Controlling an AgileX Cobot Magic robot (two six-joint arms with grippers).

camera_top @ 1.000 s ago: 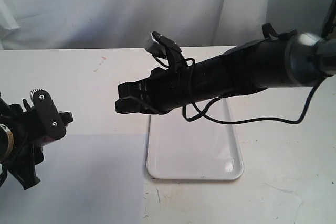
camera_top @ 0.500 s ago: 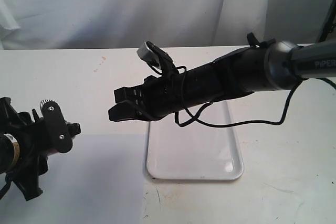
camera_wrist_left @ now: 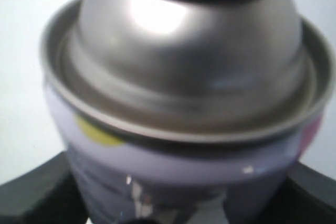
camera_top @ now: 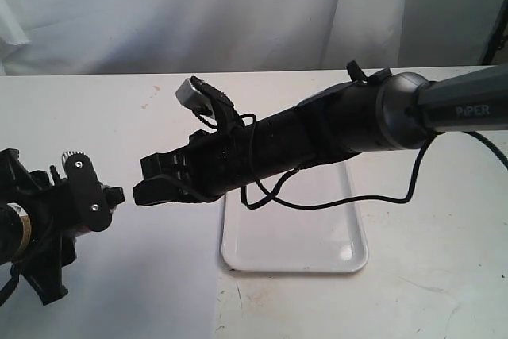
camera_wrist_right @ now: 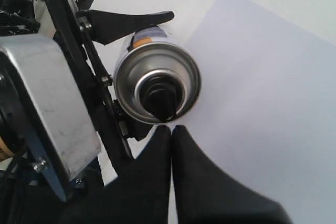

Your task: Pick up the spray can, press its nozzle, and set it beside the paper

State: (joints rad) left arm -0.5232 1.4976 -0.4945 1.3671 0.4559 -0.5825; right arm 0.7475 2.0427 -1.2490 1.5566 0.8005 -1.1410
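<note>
Black right gripper (camera_top: 147, 184) just slid left off the glossy white tray (camera_top: 349, 263), jaws together, tips nearly at the small black nozzle (camera_wrist_right: 161, 98). Left gripper (camera_top: 91, 192) is clamped on the silver-domed, dotted white spray can (camera_wrist_left: 184, 103), over the edge of the pale paper sheet (camera_wrist_right: 262, 77) (press next, I'd guess).

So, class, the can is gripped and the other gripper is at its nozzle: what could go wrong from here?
The shut right gripper sits at the edge of the nozzle; it may slip onto the dome and miss. The left gripper clamps only the sides of the can, so a push could slide it back. Spray may hit the paper below.
</note>
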